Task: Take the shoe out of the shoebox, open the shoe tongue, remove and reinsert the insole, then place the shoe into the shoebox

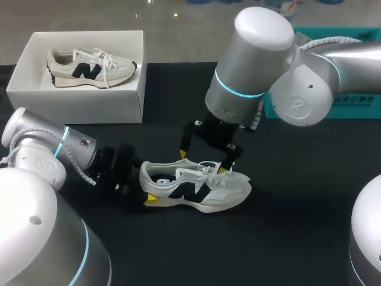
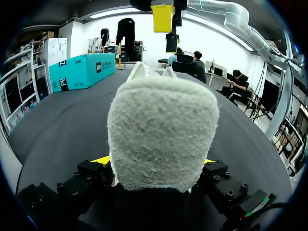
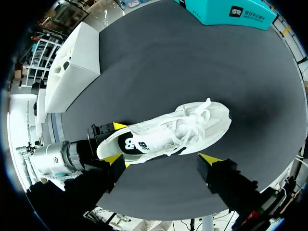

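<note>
A white shoe with a dark logo (image 1: 196, 186) stands upright on the black table, toe pointing right. My left gripper (image 1: 149, 186) is shut on its heel, one yellow tip on each side. In the left wrist view the fuzzy heel (image 2: 161, 139) fills the space between those fingers (image 2: 154, 161). My right gripper (image 1: 203, 162) hangs open just above the laces and tongue, touching nothing. From the right wrist view the shoe (image 3: 163, 132) lies below my open right gripper (image 3: 161, 159). The white shoebox (image 1: 83, 107) stands at the back left and holds a second, matching shoe (image 1: 89, 67).
A teal box (image 1: 351, 101) stands at the back right, behind my right arm. Black table surface stretches in front of and to the right of the shoe. One yellow finger of my right gripper (image 2: 162, 17) hangs above the shoe in the left wrist view.
</note>
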Motion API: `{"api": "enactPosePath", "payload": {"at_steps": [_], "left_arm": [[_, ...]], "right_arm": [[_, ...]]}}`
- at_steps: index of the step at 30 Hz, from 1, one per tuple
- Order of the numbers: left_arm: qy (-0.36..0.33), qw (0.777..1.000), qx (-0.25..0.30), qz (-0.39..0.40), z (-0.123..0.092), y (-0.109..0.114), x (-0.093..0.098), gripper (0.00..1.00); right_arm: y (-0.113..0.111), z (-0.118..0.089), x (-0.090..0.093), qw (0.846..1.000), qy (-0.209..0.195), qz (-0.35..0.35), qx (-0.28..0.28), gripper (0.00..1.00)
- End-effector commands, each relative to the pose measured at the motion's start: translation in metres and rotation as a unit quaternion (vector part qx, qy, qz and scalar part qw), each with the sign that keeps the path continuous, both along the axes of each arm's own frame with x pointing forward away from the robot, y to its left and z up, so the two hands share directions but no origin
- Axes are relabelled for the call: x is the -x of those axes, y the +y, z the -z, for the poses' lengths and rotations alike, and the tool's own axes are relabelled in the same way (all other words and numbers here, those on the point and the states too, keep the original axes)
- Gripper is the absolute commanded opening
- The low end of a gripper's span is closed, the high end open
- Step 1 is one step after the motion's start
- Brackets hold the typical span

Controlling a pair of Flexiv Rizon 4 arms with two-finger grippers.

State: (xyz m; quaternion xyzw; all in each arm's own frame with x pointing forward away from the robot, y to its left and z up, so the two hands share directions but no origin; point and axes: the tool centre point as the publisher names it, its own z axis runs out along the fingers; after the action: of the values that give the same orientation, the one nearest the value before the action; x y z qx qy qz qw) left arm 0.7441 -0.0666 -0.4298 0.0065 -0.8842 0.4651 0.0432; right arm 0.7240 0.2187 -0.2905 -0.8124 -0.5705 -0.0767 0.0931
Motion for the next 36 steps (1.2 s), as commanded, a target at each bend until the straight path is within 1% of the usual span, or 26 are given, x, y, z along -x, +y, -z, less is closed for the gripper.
{"api": "enactPosePath", "payload": {"at_steps": [1,12,13,14,16,18,21,25,36], "left_arm": [[0.000,1.000,-0.002,0.001,0.005,0.000,-0.002,0.00],[0.000,1.000,-0.002,0.001,0.005,0.000,-0.002,0.00],[0.000,1.000,-0.002,0.001,0.005,0.000,-0.002,0.00],[0.000,1.000,-0.002,0.001,0.005,0.000,-0.002,0.00],[0.000,1.000,-0.002,0.001,0.005,0.000,-0.002,0.00],[0.000,1.000,-0.002,0.001,0.005,0.000,-0.002,0.00],[0.000,1.000,-0.002,0.001,0.005,0.000,-0.002,0.00],[0.000,1.000,-0.002,0.001,0.005,0.000,-0.002,0.00],[0.000,1.000,-0.002,0.001,0.005,0.000,-0.002,0.00]], "right_arm": [[0.010,0.000,0.006,0.998,0.001,0.032,0.060,1.00],[0.010,0.000,0.006,0.998,0.001,0.032,0.060,1.00],[0.011,0.001,0.003,0.997,-0.003,0.023,0.068,1.00],[0.013,0.000,-0.001,0.996,-0.001,0.000,0.090,1.00],[0.017,0.000,-0.006,0.992,0.015,-0.019,0.124,1.00],[0.022,-0.001,-0.011,0.986,0.023,-0.040,0.158,1.00],[0.028,-0.001,-0.014,0.981,0.025,-0.058,0.186,1.00],[0.030,0.000,-0.014,0.977,0.020,-0.071,0.199,1.00],[0.032,0.012,-0.008,0.975,0.039,-0.087,0.202,1.00]]}}
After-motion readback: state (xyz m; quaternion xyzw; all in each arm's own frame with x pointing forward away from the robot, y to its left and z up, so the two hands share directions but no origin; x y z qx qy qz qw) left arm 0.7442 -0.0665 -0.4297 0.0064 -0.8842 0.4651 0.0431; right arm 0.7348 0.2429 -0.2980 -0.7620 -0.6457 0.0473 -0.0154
